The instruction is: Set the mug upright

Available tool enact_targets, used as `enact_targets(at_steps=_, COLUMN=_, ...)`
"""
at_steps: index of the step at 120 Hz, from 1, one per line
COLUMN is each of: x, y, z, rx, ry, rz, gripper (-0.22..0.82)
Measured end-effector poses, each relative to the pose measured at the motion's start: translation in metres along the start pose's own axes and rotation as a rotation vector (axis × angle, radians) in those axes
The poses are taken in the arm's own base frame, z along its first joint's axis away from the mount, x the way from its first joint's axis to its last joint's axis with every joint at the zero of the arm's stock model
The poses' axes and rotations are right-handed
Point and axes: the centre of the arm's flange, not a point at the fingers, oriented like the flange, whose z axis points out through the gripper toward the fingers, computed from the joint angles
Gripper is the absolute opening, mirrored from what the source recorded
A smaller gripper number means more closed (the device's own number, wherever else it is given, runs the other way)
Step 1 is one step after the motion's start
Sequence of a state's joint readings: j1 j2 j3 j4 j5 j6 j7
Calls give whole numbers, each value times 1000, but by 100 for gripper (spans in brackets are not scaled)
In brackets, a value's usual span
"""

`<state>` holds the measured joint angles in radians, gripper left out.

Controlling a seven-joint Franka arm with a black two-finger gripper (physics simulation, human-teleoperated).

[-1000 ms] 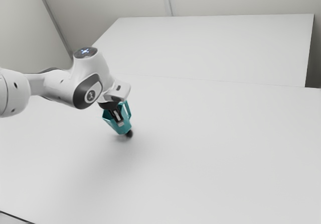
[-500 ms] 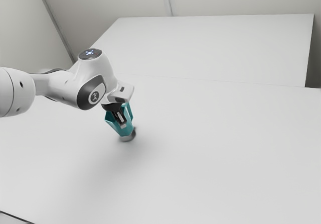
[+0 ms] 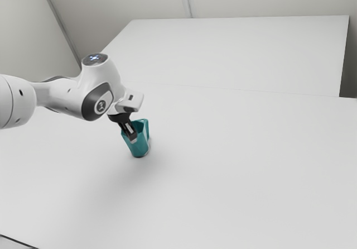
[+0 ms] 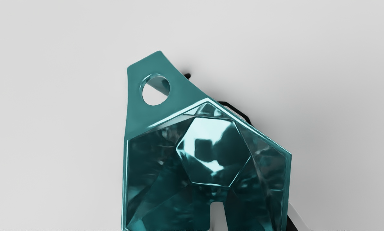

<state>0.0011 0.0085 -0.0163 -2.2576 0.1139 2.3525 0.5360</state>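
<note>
Gripper [image 3: 133,138] at the mug, its 2 fingers apart: 1 inside the mouth, 1 outside, the side wall between them. Teal mug [image 3: 140,148] on the white table [image 3: 240,176], mouth up, base down, toward the exterior view's left. Past the inner finger [image 4: 217,216], a 6-sided floor [image 4: 222,152]. Beyond that, the handle [image 4: 179,86], pierced by 1 round hole.
</note>
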Motion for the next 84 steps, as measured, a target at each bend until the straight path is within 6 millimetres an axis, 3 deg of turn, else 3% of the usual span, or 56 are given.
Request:
enact_targets(at_steps=33, x=-5, y=-15, z=-5, rx=13, ry=8, rz=-27, gripper=27)
enact_targets(at_steps=84, x=0, y=-33, z=-26, rx=44, ry=49, rz=-46, gripper=38)
